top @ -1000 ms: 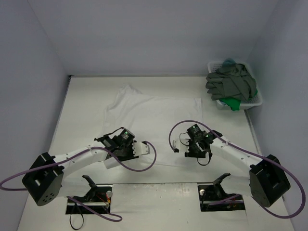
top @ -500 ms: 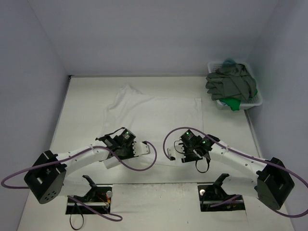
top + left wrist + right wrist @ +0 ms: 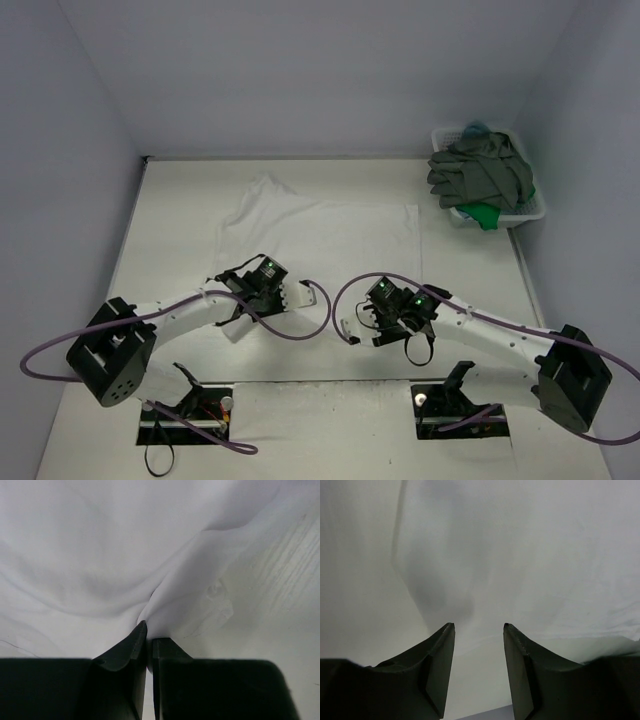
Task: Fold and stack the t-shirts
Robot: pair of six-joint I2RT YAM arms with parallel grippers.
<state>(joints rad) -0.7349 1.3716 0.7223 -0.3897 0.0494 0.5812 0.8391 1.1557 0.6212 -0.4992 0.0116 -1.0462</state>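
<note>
Pinching the near hem of the white t-shirt [image 3: 330, 235], spread flat on the worktop [image 3: 165, 230], the left tool [image 3: 148, 636] is clamped on cloth; the right tool [image 3: 478, 626] hangs jaws apart above that hem. The first fold appears in hand; next, the right tool likely must grip too.

A white table [image 3: 170, 200], its surface faintly grained, sits boxed in by a plain pale lavender back wall [image 3: 300, 70], left wall [image 3: 50, 200] and right wall [image 3: 590, 140], all under soft, even light.

No legible txt, labels, nos. or signs in any view.
</note>
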